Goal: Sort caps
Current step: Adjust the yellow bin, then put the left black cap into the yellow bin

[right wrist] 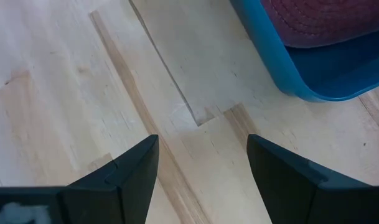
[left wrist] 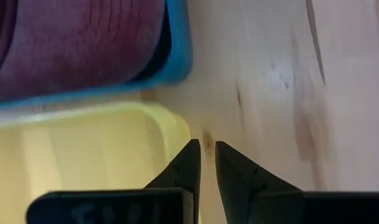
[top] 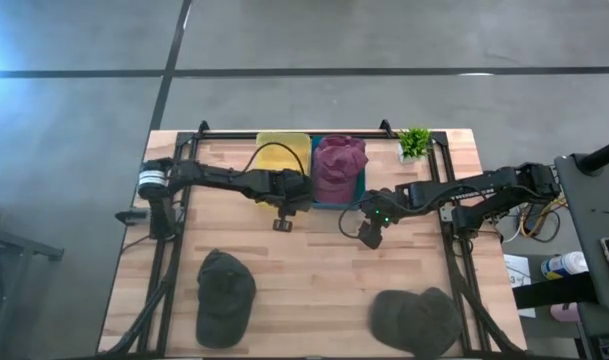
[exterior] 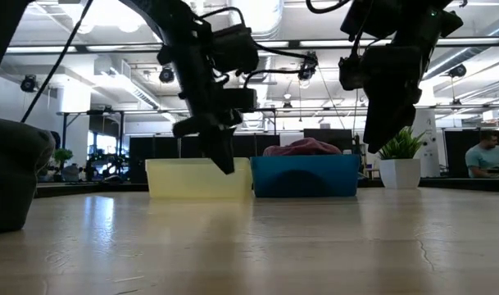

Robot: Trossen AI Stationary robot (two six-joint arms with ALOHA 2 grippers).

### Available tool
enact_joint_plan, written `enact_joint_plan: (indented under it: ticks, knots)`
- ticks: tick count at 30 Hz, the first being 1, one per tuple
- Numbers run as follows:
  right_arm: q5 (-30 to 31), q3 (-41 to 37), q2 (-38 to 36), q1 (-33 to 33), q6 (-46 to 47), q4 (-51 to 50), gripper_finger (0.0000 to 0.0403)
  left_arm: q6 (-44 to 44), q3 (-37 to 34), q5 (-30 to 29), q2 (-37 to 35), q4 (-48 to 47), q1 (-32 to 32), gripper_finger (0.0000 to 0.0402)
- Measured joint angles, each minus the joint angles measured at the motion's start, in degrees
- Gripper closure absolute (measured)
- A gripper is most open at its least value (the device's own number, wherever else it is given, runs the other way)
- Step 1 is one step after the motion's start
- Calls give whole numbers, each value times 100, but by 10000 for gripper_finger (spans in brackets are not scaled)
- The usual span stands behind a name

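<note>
A maroon cap (top: 339, 168) lies in the teal bin (top: 317, 146) at the table's far middle, and it also shows in the left wrist view (left wrist: 77, 43). The yellow bin (top: 284, 150) stands to its left. Two dark olive caps lie on the tabletop toward the near edge, one left (top: 224, 295) and one right (top: 416, 320). My left gripper (left wrist: 206, 149) hangs shut and empty above the table, just in front of the yellow bin's near corner (left wrist: 170, 124). My right gripper (right wrist: 201, 149) hangs open and empty over bare wood in front of the teal bin (right wrist: 301, 74).
A small potted plant (top: 414, 143) stands right of the teal bin at the far edge. Bare wood lies between the bins and the two olive caps. A dark mass (exterior: 11, 172) fills the low view's left. A person (exterior: 487, 156) sits in the room beyond.
</note>
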Motion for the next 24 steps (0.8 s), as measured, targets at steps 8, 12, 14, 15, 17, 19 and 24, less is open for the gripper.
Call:
enact_joint_plan:
  ticks: [8, 12, 14, 15, 17, 19, 24]
  knots:
    - [6, -3, 0, 2, -10, -24, 165, -87, 274, 40, 199, 334, 0, 358]
    - [-13, -11, 0, 2, -10, -24, 165, -155, 444, 41, 135, 68, -2, 358]
    - [-52, -13, 0, 2, -10, -24, 165, -272, 663, 42, -19, -481, -17, 358]
    - [-117, -13, 0, 1, -22, -22, 165, -339, 789, 44, -120, -835, -24, 358]
    - [-177, -13, 0, 2, -92, -20, 165, -487, 944, 44, -343, -1553, -36, 358]
    - [-187, -20, 0, 2, -212, 3, 165, -716, 966, 98, -541, -2166, -56, 358]
    - [-216, -22, 0, 2, -540, 94, 165, -1376, 655, 1592, -1075, -3381, -176, 358]
